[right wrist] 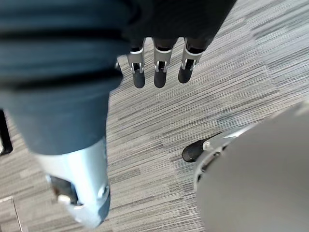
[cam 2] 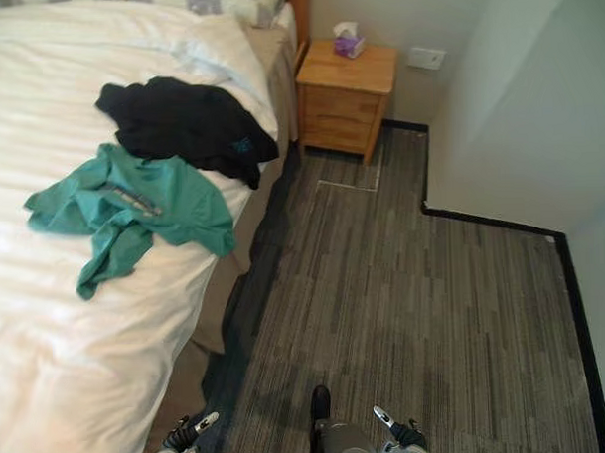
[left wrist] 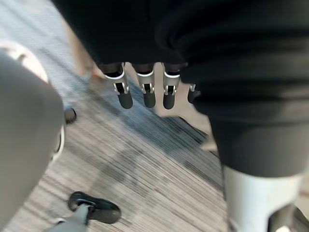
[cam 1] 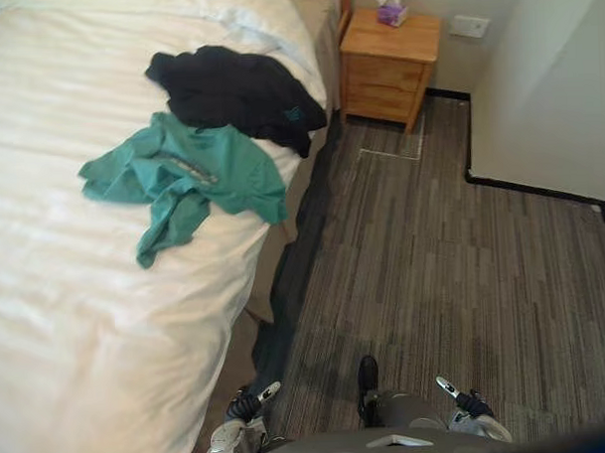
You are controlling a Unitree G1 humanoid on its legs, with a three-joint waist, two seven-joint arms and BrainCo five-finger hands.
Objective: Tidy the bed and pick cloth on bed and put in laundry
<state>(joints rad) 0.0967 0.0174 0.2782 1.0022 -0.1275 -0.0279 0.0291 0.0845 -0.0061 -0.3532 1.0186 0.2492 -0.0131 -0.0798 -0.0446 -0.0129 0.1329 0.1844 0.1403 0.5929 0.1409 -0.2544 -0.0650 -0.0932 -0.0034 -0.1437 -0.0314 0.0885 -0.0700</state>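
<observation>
Left wrist view first: the left robot hand (left wrist: 145,92) hangs low, fingers straight and relaxed, nothing in them, striped carpet floor (left wrist: 145,159) beneath. Same story in the right wrist view: the right robot hand (right wrist: 159,72) is loose and empty over the carpet. Both hands are free, the left one close beside the bed (cam 1: 67,324).

Out from there, up on the white bed cover, here are the targets. A green cloth (cam 1: 191,176) lies crumpled near the bed's floor-side edge, one end trailing toward the robot. A black cloth (cam 1: 238,90) sits just beyond it, toward the head of the bed, and the two appear to touch where they meet. Past the bed corner stands a wooden nightstand (cam 1: 388,59) with a tissue box (cam 1: 390,9) on top.

By my read this is the very start: nothing picked, and the approach is the step in hand. The next move calls for stepping closer to the bed's side, raising a hand over the green cloth, the nearer one, and closing the fingers on a bunched fold so the whole garment lifts. Where the laundry goes I cannot tell.
</observation>
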